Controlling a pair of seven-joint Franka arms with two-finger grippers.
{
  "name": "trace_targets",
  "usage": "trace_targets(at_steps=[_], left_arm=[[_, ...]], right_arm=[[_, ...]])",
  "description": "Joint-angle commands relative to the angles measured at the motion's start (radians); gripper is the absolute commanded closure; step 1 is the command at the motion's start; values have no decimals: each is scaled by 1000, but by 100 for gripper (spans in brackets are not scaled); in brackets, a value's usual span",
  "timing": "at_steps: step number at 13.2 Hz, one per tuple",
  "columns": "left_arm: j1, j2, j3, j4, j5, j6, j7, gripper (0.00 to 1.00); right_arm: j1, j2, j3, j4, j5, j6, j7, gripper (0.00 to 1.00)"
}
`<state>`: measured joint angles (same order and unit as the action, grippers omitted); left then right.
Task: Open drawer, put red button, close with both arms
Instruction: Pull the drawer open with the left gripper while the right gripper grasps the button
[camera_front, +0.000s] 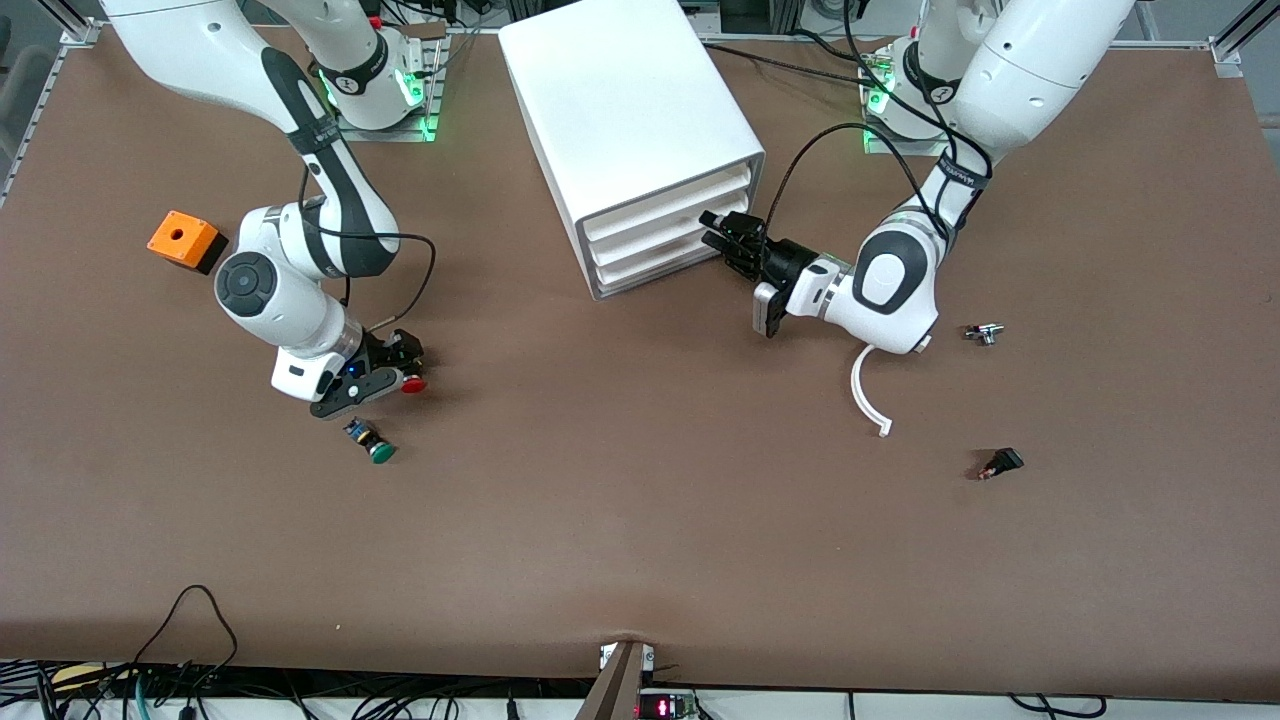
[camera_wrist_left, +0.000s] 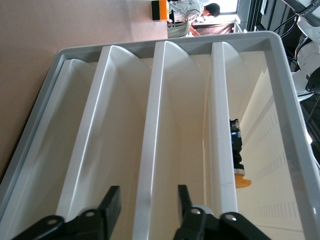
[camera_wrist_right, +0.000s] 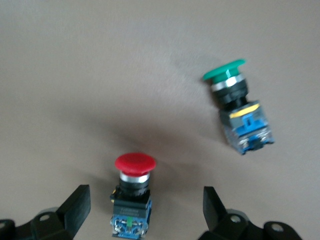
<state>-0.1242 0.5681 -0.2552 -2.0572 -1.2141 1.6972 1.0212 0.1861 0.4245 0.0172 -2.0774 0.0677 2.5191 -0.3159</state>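
The white cabinet (camera_front: 630, 100) holds three alike drawers, all pushed in. My left gripper (camera_front: 718, 232) is at their fronts. In the left wrist view it (camera_wrist_left: 147, 202) is open, with its fingers either side of the middle drawer's (camera_wrist_left: 150, 125) front lip. The red button (camera_front: 413, 384) lies on its side on the table toward the right arm's end. My right gripper (camera_front: 395, 370) is low over it. In the right wrist view it (camera_wrist_right: 145, 205) is open, and the red button (camera_wrist_right: 133, 192) lies between the fingers, not touched by them.
A green-capped button (camera_front: 376, 446) (camera_wrist_right: 237, 107) lies nearer the front camera than the red one. An orange box (camera_front: 183, 240) sits beside the right arm. A white curved strip (camera_front: 868, 395) and two small parts (camera_front: 985, 333) (camera_front: 1000, 463) lie near the left arm. A blue-black part with an orange end (camera_wrist_left: 237, 155) shows inside the cabinet.
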Motion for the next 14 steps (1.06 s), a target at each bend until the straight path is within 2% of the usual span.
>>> trace_targets(at_steps=[1, 2, 3, 7, 12, 14], left_arm=[[-14, 25, -1, 0, -27, 4, 48, 54], [-15, 35, -1, -1, -27, 4, 51, 61], [-15, 35, -3, -1, -27, -1, 51, 63], [-14, 35, -3, 2, -28, -4, 49, 100], [1, 33, -3, 12, -28, -21, 36, 100], [15, 36, -1, 47, -27, -42, 8, 100]], right_arm=[[3, -20, 13, -46, 15, 20, 8, 0], [3, -18, 13, -49, 15, 23, 18, 0], [3, -18, 13, -55, 15, 23, 24, 0], [3, -9, 13, -62, 15, 24, 23, 0], [3, -9, 15, -119, 14, 82, 15, 1], [3, -7, 15, -141, 14, 116, 15, 1]])
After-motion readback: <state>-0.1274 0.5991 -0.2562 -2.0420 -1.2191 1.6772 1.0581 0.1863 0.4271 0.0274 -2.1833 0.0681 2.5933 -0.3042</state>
